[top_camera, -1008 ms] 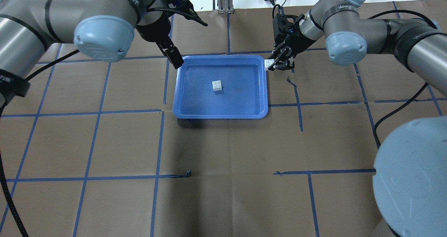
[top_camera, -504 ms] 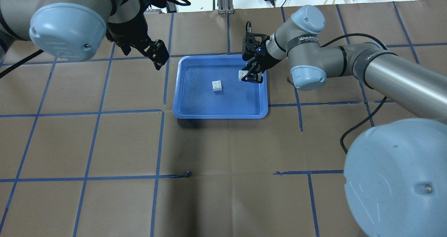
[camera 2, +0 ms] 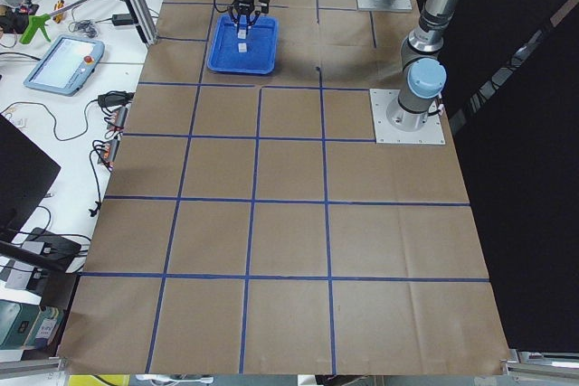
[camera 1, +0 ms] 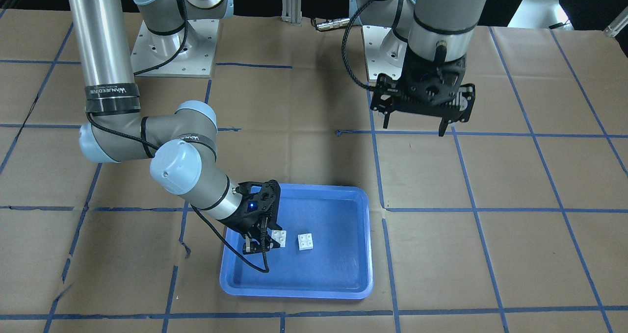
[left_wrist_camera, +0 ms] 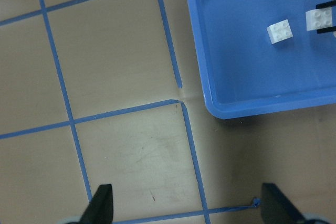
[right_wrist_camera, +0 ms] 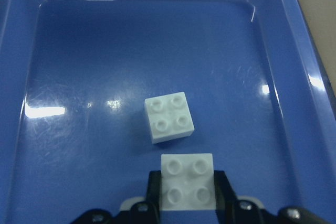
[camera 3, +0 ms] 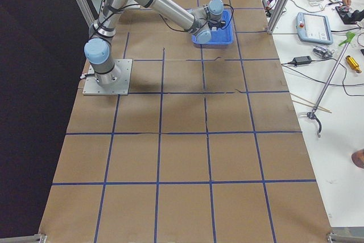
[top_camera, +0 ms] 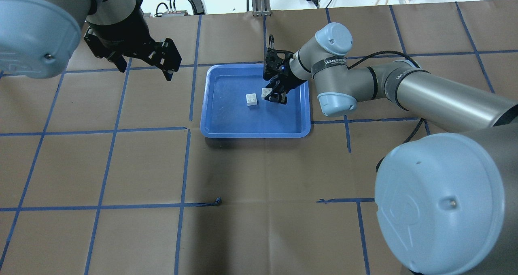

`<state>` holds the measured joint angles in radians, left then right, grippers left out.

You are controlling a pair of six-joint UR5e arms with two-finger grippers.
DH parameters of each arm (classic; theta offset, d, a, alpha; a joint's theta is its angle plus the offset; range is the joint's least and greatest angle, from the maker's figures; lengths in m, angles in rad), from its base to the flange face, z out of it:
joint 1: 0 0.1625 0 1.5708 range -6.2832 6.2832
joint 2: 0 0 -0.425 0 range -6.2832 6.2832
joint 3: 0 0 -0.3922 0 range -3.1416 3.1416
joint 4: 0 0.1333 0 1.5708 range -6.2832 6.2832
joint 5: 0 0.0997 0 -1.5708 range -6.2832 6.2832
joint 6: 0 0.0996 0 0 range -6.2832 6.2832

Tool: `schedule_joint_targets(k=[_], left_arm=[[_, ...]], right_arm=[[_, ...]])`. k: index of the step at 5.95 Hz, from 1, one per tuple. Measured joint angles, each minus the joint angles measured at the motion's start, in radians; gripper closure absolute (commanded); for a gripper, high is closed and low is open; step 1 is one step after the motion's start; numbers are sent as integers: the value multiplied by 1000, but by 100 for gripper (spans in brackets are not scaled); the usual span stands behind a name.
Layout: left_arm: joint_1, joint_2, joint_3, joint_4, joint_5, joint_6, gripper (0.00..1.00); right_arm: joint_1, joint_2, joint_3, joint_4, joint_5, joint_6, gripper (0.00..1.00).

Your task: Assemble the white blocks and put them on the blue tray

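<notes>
White block [right_wrist_camera: 169, 117] lies studs-up mid blue tray [top_camera: 255, 134], just left of and twisted relative to its twin [right_wrist_camera: 187, 174] pinched by right gripper [right_wrist_camera: 188, 195], the nearer arm; left gripper [camera 1: 413, 126] spread, well away

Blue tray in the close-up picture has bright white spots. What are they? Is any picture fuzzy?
Right wrist view: the spots are light glare on the glossy blue tray; the loose white block and the held white block look sharp. Overhead view: a soft dark shadow below the tray's near edge. Left wrist view: slightly soft, with the left jaws' tips blurred.
</notes>
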<state>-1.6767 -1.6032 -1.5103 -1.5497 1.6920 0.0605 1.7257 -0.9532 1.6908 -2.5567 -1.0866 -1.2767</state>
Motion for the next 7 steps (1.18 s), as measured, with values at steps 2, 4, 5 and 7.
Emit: schedule_joint_targets(k=[2,4,5,7], left_arm=[[5,-34,-8,36,-23,-37,1],[84,-16,-16,62,-112,-38,1],[115,7,-28,64,-120,-36,1],[126,21,-40,69,-106,-37,1]], right_arm=[[3,24,-2,-38,3,4,78],[4,28,0,-40,4,6,78],[7,28,2,-37,4,7,78],[27,29,4,-36,2,10,78]])
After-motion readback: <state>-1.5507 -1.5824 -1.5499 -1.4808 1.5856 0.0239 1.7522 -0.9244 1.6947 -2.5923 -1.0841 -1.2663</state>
